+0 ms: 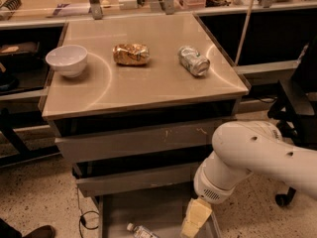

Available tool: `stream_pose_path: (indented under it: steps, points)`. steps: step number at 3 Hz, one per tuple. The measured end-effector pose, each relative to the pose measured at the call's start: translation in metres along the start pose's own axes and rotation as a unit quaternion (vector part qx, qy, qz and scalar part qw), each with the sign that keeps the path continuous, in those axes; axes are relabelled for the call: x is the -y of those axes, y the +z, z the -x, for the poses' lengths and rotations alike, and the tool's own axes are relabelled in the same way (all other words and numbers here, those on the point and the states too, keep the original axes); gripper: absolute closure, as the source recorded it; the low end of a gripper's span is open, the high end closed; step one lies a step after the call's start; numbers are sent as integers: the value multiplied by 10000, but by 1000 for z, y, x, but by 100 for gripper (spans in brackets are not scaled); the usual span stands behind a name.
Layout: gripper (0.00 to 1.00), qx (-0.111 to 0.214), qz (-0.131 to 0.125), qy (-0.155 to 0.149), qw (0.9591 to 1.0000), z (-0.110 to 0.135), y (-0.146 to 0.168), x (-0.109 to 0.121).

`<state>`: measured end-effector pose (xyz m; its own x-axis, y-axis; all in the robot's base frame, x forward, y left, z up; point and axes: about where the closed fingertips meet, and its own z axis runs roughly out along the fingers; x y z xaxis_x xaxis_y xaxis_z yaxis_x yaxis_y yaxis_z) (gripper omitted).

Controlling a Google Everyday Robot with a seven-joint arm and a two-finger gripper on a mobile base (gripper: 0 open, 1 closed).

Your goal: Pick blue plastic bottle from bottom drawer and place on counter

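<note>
The blue plastic bottle [140,230], clear with a white cap, lies on the floor of the open bottom drawer [148,207], at the lower edge of the view. My gripper [193,224] hangs from the white arm [247,155] over the right side of the drawer, to the right of the bottle and apart from it. Its tip runs out of view at the bottom. The beige counter [143,81] tops the grey cabinet above.
On the counter stand a white bowl [67,59] at the left, a gold-brown can [131,54] in the middle and a silver-green can [193,60] at the right. Two shut drawer fronts [133,140] sit above the open drawer. A black chair base [292,133] is at the right.
</note>
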<state>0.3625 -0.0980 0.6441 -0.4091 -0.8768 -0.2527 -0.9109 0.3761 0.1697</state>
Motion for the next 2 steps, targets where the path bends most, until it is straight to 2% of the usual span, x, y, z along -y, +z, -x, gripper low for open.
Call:
stream_pose_path:
  steps: [1, 2]
  points:
    - [0, -155, 152, 53, 9998, -8, 53, -15]
    - [0, -80, -50, 498, 9987, -16, 100, -11]
